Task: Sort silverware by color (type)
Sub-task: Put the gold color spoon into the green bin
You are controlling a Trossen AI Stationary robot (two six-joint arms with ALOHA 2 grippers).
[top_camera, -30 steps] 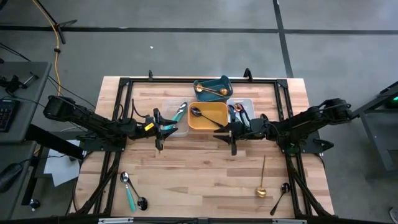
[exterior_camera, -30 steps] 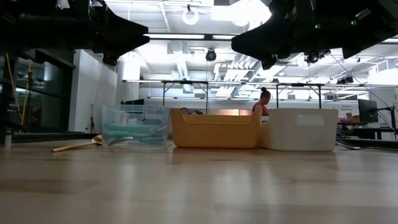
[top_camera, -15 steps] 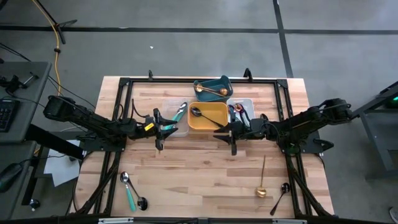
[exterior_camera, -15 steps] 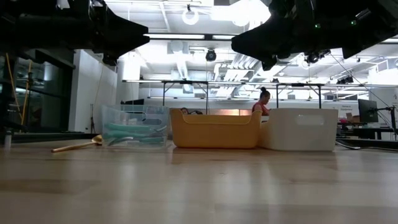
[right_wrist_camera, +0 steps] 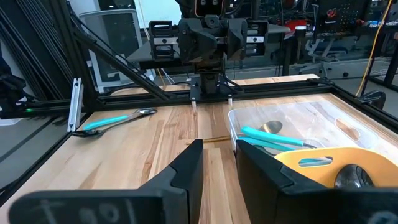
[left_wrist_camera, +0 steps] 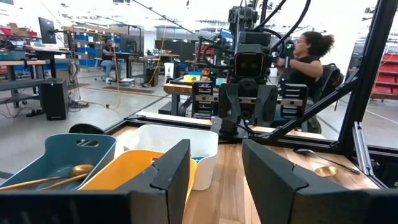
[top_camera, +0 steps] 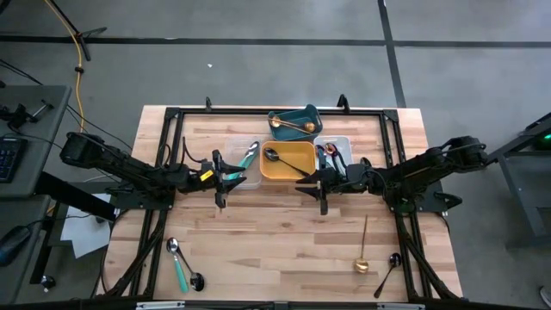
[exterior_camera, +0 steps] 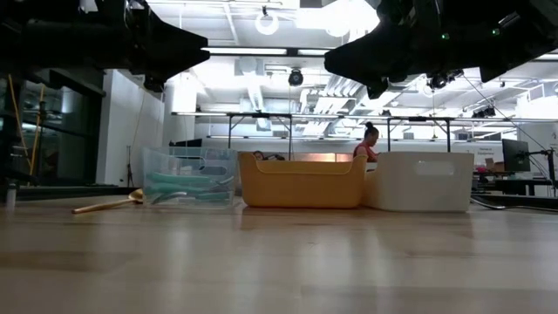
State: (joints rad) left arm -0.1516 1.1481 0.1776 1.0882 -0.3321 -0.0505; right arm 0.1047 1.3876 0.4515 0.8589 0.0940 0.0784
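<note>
While both arms hover by the yellow tray (top_camera: 288,161), left gripper (top_camera: 231,180) and right gripper (top_camera: 311,182) have jaws apart, holding nothing. Gold spoon (top_camera: 363,250) and teal-handled spoon (top_camera: 177,263) lie well in front of that tray.

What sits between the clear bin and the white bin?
The yellow bin, holding one dark spoon, sits between the clear bin and the white bin: high view.

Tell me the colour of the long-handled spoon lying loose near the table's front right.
Shiny gold spoon, clearest in the high view.
</note>
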